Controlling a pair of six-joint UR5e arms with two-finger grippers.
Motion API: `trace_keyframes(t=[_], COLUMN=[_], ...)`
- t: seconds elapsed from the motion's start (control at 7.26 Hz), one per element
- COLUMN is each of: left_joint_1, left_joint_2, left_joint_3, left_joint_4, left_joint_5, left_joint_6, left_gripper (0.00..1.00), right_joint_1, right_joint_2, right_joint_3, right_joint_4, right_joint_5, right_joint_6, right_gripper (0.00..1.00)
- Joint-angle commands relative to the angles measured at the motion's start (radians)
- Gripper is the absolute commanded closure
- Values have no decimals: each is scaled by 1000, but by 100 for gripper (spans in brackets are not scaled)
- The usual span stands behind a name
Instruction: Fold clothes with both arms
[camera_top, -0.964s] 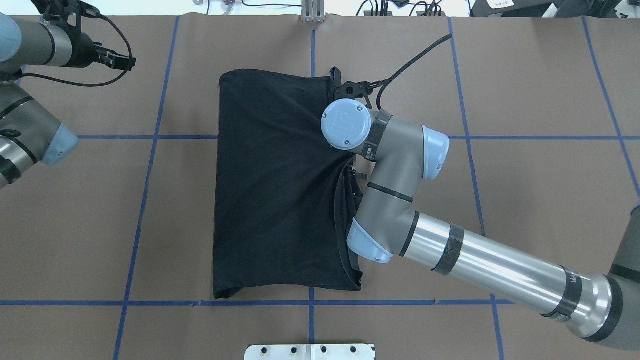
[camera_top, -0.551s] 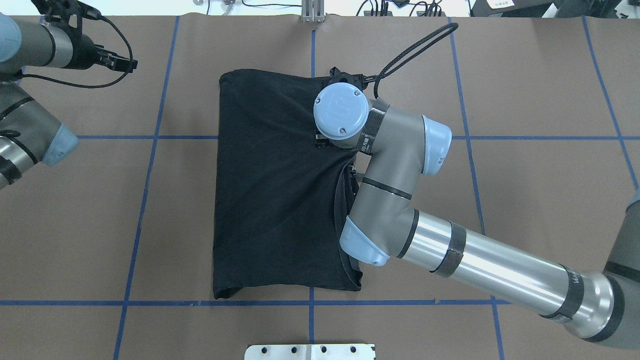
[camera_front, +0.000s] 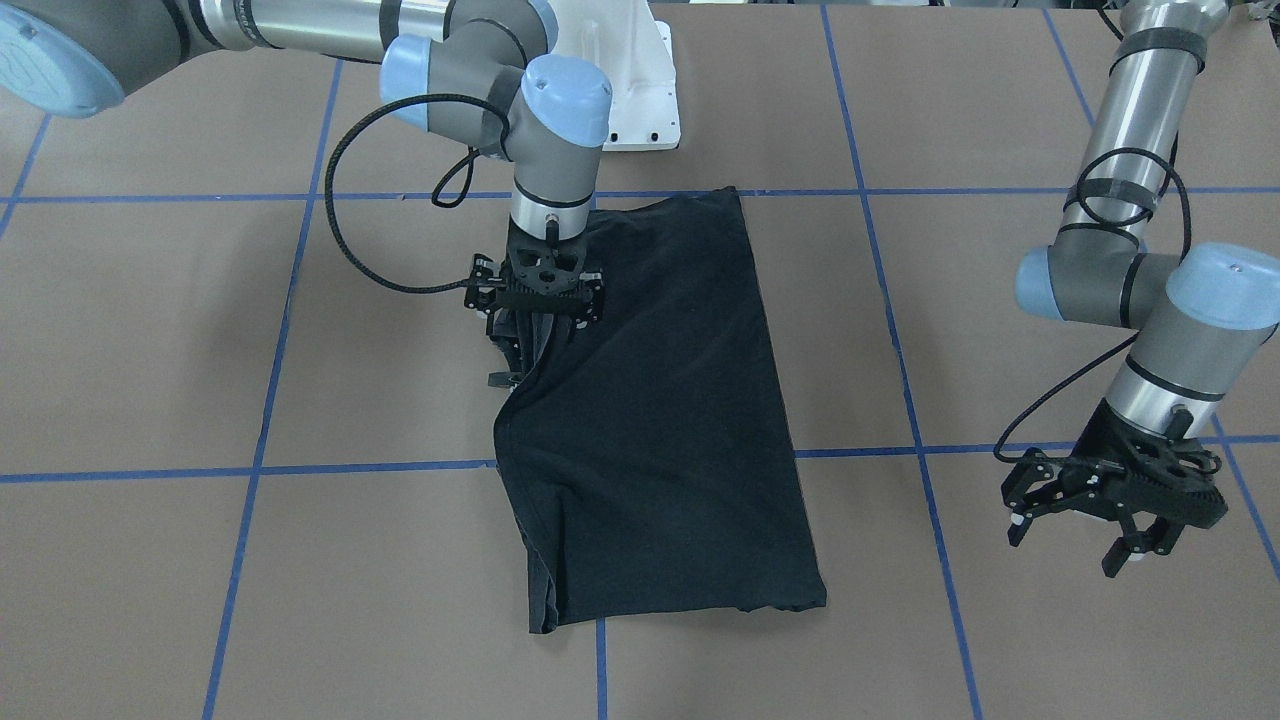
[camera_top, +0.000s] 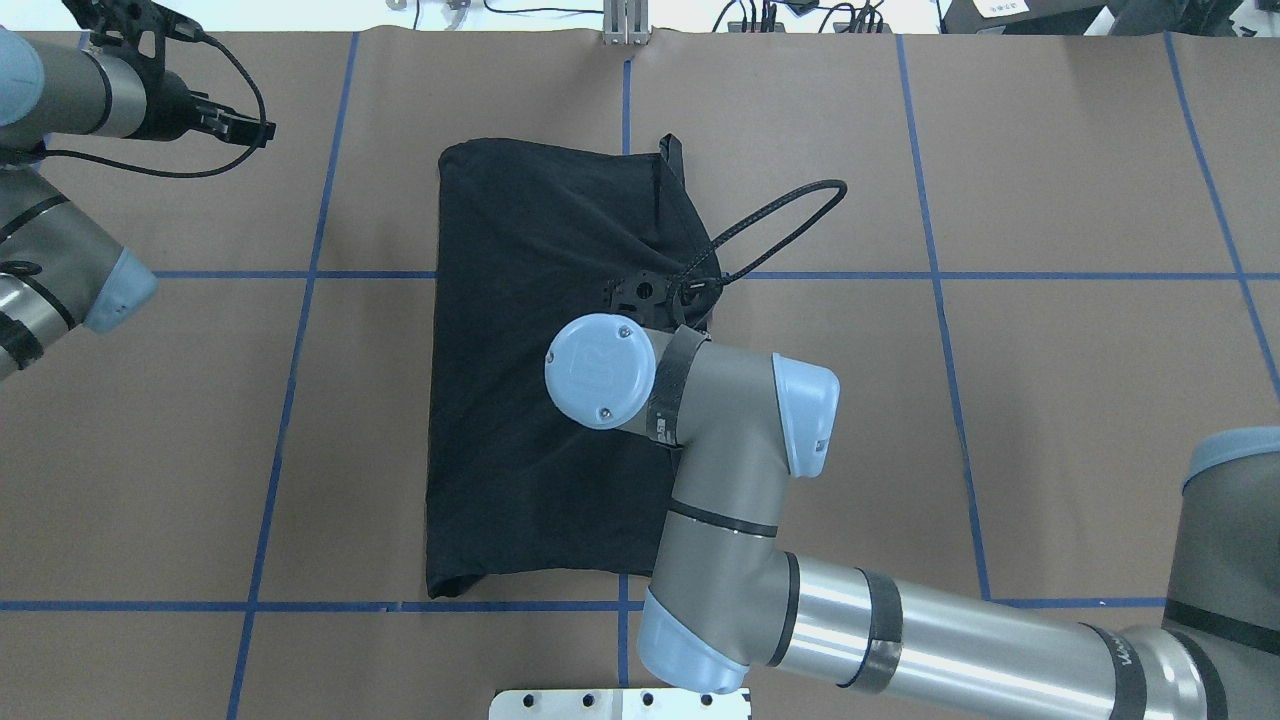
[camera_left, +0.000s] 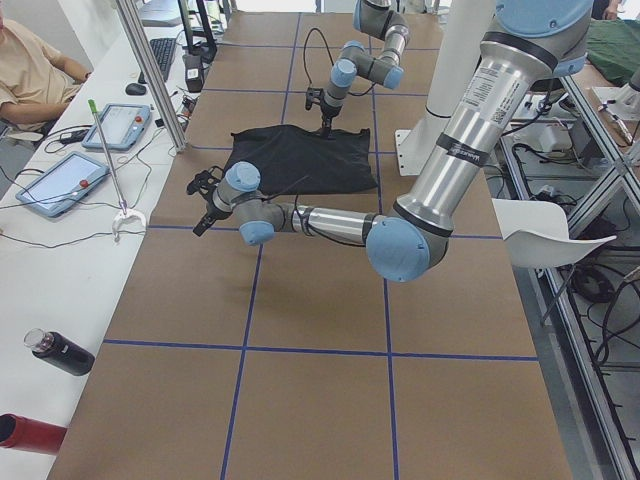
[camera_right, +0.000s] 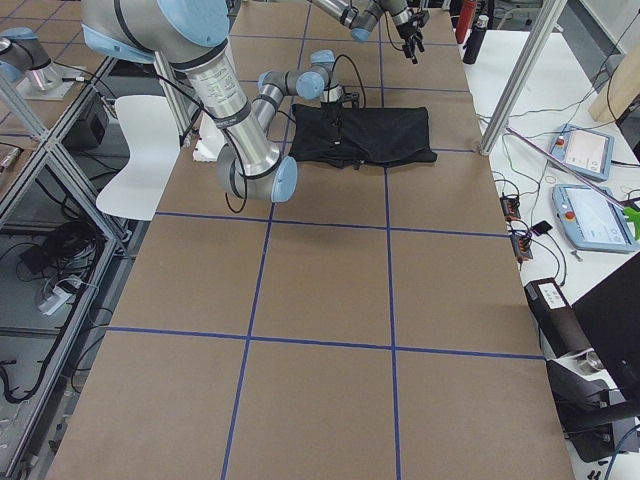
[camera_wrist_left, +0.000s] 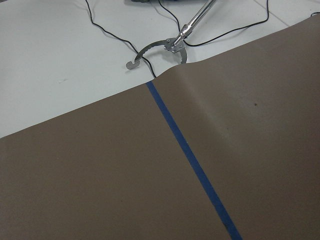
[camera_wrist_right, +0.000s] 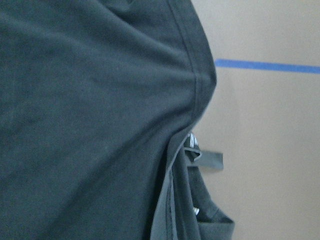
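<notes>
**Right arm (camera_top: 730, 470) swinging back toward base, open and empty above T-shirt (camera_top: 500, 350)**

Right gripper (camera_front: 525, 335) is open above the side edge; the rest is lying flat mid-way on the table (camera_front: 150, 330). Left gripper (camera_front: 1115, 525) is hanging open-fingered, well apart. One pinch would risk bunching, a skewed fold, or slip-out.

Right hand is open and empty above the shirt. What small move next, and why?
Probably carry the right hand a little further back toward the base: it is open and empty, the T-shirt lies on the table, and the left hand hangs open, off the cloth.
</notes>
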Motion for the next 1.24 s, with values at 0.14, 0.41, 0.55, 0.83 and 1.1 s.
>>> trace_keyframes(t=[0.14, 0.41, 0.55, 0.83, 1.1], left_joint_1=[0, 0, 0, 0, 0], left_joint_2=[1, 1, 1, 1, 1], left_joint_3=[0, 0, 0, 0, 2], left_joint_4=[0, 0, 0, 0, 0], left_joint_5=[0, 0, 0, 0, 0], left_joint_6=[0, -2, -2, -2, -2], left_gripper=[0, 0, 0, 0, 0], right_joint_1=[-56, -56, -60, -72, -72], right_joint_2=[10, 9, 11, 14, 55], right_joint_3=[-11, -10, -10, -10, -19], right_joint_4=[-68, -124, -139, -141, -135], right_joint_5=[-30, -45, -48, -60, -60], right_joint_6=[7, -6, -15, -21, -19], right_gripper=[30, 39, 42, 42, 45])
